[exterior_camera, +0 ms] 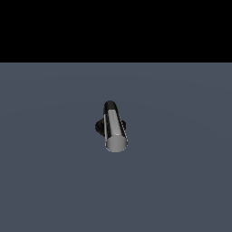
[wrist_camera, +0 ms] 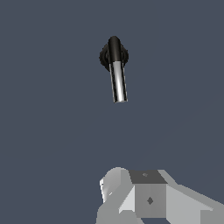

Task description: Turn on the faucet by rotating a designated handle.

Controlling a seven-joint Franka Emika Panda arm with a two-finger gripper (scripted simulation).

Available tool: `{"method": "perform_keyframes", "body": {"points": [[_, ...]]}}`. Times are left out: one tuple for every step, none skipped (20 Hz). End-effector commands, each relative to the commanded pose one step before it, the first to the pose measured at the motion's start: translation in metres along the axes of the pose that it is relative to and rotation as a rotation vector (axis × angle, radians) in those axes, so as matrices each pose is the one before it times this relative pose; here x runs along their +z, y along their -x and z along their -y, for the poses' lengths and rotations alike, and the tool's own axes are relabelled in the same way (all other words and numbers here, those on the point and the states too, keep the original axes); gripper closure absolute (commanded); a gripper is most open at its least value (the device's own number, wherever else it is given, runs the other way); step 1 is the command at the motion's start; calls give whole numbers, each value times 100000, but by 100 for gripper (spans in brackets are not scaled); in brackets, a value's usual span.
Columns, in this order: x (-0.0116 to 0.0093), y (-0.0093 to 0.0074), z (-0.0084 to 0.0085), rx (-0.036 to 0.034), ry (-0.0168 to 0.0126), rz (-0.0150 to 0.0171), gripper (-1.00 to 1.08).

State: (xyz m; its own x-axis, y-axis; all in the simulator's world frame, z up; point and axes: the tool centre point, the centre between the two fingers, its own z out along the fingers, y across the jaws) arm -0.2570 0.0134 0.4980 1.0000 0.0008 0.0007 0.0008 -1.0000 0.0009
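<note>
One faucet is seen, standing alone on the flat grey floor; it is taken here as the landmark. Its black ribbed base sits on the floor, and from the black elbow on top a single handle is carried, a smooth grey metal bar ending in a flat round face. The bar is held out sideways from the post, presumably so that it can be pushed around the upright axis like a lever. In the exterior view its round end is turned toward the camera.

In the wrist view the same faucet and handle are shown well apart from the arm's pale grey hardware, of which only a blocky part is seen at the edge of the picture. No fingers are made out there (so whether the claw is released or clenched cannot be told). Nothing is touched yet: the approach to the handle is judged not yet made, and the turning is judged still to be done.

One faucet, one handle, one base and one arm are counted.
</note>
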Motion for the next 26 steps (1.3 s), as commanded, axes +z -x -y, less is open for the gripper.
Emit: {"method": "perform_keyframes", "body": {"points": [[0,0,-1,0,0,0,108],[24,-5,-2,0,0,0,108],[72,-14,15,-69,2,-1,108],[121,-26,-11,0,0,0,108],[170,-35,26,-138,-1,1,108],[219,-45,16,-120,0,0,108],[268,-55,18,-138,-1,0,108],[317,-66,18,-154,-1,0,108],[366,-76,26,-195,-1,1,108],[414,-86,29,-218,-1,1,108],[461,-95,31,-239,-1,1,108],[508,-105,32,-258,-1,1,108],[554,-115,39,-293,-1,1,108],[599,-124,42,-316,-1,1,108],[643,-133,42,-331,-1,1,108],[686,-142,47,-359,-1,1,108],[728,-151,51,-384,-1,1,108],[769,-160,53,-403,-2,1,108],[807,-168,54,-420,-2,1,108],[845,-176,59,-448,-2,1,108],[879,-184,59,-458,-2,1,108],[885,-186,62,-468,-2,1,108],[873,-184,60,-458,-2,1,108],[862,-182,59,-453,-2,1,108],[850,-181,59,-448,-2,1,108],[839,-180,58,-442,-2,1,108]]}}
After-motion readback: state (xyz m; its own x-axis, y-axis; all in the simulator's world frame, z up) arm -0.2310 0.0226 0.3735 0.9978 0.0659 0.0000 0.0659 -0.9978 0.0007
